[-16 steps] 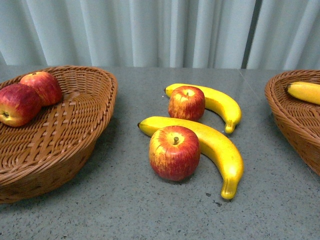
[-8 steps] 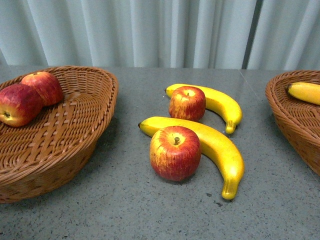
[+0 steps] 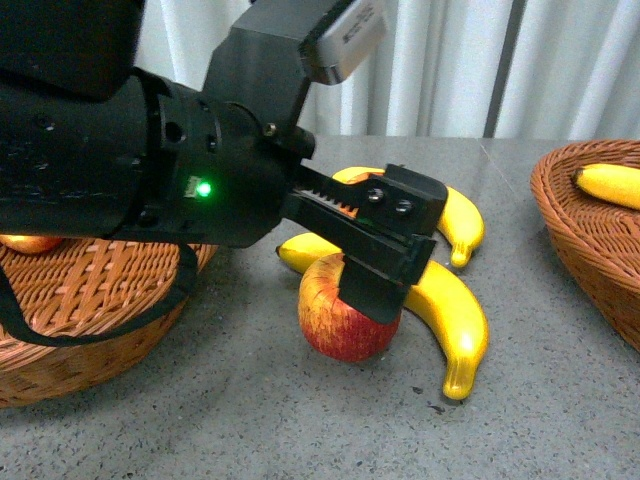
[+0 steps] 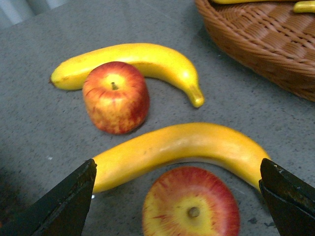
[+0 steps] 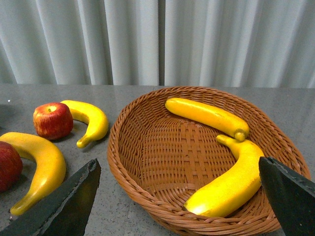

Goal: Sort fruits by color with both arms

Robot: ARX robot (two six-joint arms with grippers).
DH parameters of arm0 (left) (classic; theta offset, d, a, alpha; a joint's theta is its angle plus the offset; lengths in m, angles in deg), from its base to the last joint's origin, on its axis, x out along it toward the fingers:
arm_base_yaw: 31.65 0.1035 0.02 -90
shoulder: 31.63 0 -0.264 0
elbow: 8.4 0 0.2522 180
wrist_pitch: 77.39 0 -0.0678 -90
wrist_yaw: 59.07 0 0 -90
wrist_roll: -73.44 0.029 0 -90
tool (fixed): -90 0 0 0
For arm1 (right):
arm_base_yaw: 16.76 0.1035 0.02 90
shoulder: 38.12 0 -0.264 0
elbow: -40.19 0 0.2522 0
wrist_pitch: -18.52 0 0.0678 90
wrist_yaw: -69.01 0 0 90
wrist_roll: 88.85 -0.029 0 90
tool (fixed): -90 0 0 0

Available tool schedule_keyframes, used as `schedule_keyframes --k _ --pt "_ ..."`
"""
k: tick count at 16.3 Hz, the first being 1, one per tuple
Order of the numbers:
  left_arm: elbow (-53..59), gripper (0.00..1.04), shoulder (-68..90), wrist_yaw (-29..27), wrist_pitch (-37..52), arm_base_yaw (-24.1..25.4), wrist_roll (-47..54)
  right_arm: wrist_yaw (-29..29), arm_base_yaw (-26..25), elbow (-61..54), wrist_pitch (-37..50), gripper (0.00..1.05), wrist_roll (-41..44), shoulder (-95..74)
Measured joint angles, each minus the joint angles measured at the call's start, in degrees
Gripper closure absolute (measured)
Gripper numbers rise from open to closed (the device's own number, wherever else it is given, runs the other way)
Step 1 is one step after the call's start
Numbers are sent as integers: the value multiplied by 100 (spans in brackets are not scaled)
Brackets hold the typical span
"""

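The grey speckled table (image 3: 250,420) carries a brown woven wicker basket on the left (image 3: 90,330) and a second brown wicker basket on the right (image 3: 560,200). Between them lie a nearer long curved yellow banana (image 3: 450,315) and a farther yellow banana (image 3: 462,220). A nearer round red-and-yellow apple (image 3: 345,325) and a farther red apple (image 4: 116,97) each sit just beside a banana's inner curve.

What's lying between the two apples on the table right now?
A banana. In the left wrist view it curves across the gap between the near apple and the far apple; nothing else lies there.
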Motion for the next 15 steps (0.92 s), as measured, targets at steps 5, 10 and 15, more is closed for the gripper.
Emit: schedule_keyframes --k 5,10,15 --pt "-212 7 192 -240 -35 -289 186 0 0 0 0 7 0 0" --pt "-234 7 573 -765 -109 -363 339 0 0 0 -2 7 0 0" --pt "-232 7 750 -682 -70 -348 282 0 0 0 -2 7 0 0"
